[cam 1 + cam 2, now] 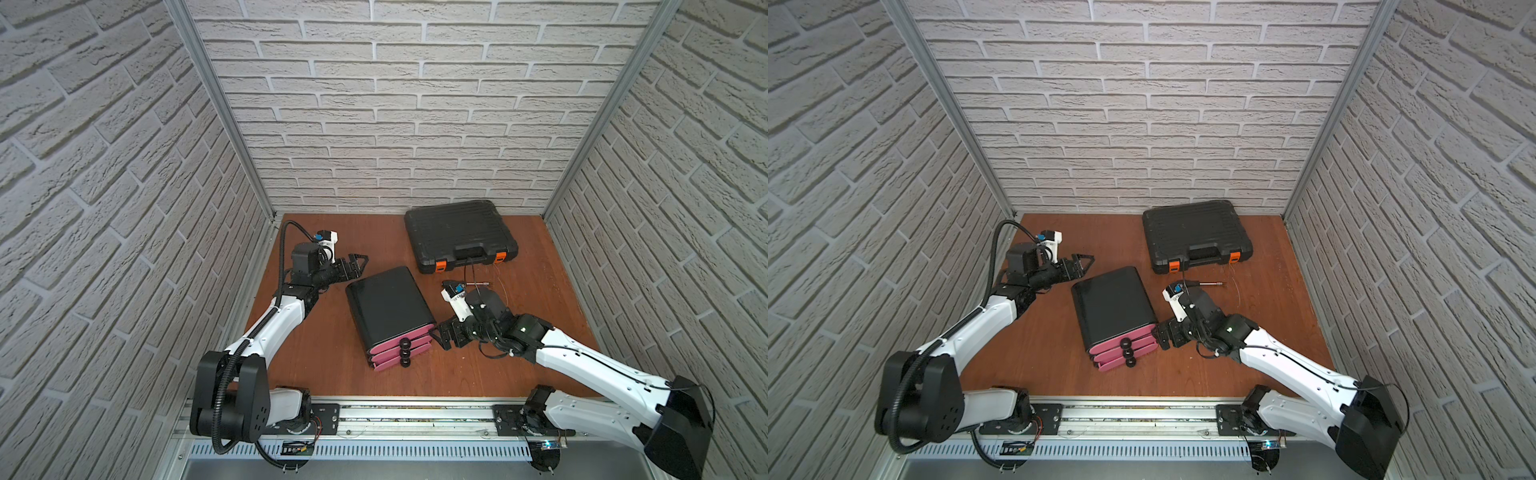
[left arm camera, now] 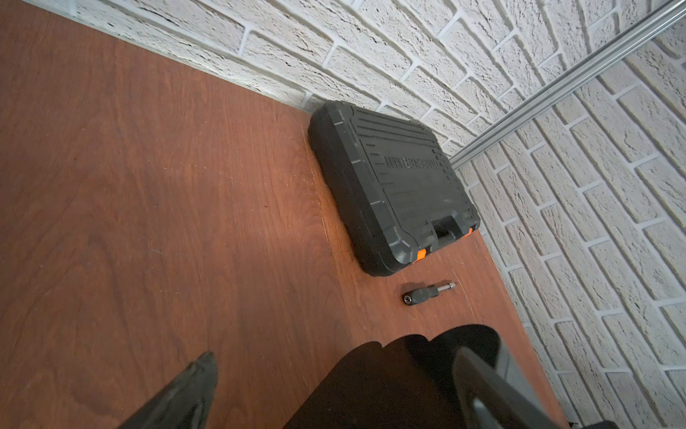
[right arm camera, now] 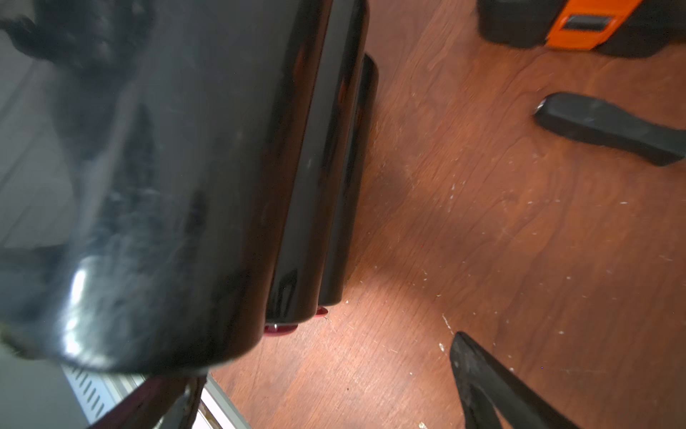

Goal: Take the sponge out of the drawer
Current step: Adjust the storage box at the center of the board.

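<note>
The left gripper (image 1: 358, 263), of angular black plastic, hung wide open and empty at eleven o'clock of the glossy black, round-cornered drawer unit (image 1: 386, 309), elbow bent. The unit's three shut pink fronts (image 1: 388, 355) hid the sponge. At four o'clock the right gripper (image 1: 437, 336) gaped empty, its wrist low beside the unit's corner.

Robotics lab test cell: faux-brick panels (image 1: 395, 104) in aluminium framing (image 1: 223, 108) wall a wooden tabletop (image 1: 324, 365), left arm (image 1: 274, 328) and right arm (image 1: 602, 370) mounted on a rail (image 1: 415, 413) at 6 o'clock.
</note>
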You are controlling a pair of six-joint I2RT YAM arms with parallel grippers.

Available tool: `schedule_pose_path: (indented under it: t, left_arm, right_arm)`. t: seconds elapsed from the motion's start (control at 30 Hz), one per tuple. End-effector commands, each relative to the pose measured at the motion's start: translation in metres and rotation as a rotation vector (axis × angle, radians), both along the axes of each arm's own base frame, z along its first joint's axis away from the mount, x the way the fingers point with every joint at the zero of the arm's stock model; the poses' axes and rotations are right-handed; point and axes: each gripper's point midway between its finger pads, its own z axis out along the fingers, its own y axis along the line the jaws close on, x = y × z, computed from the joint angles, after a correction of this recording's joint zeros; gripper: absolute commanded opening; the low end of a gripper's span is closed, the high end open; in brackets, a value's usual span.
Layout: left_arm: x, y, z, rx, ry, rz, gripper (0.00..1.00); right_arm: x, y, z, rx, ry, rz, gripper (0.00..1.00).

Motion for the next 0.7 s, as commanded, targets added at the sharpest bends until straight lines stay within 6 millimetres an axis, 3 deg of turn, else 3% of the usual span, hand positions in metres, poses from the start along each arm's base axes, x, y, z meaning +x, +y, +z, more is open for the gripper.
schedule_pose_path:
  t: [0.0, 0.17, 0.43, 0.67]
  left_arm:
    - [0.007, -0.002, 0.020, 0.004, -0.081, -0.031, 0.98]
    - [0.005, -0.002, 0.016, 0.005, -0.075, -0.042, 0.98]
    - [-0.003, 0.005, 0.015, 0.000, -0.080, -0.036, 0.98]
    - [-0.010, 0.012, 0.016, -0.008, -0.081, -0.010, 0.98]
  right_arm:
    - [0.015, 0.016, 0.026, 0.048, -0.086, 0.025, 1.00]
    - [0.031, 0.024, 0.034, 0.014, -0.123, 0.045, 1.00]
    - [0.069, 0.067, 0.039, 0.009, -0.160, 0.143, 1.00]
    - [0.102, 0.086, 0.038, 0.003, -0.167, 0.187, 0.99]
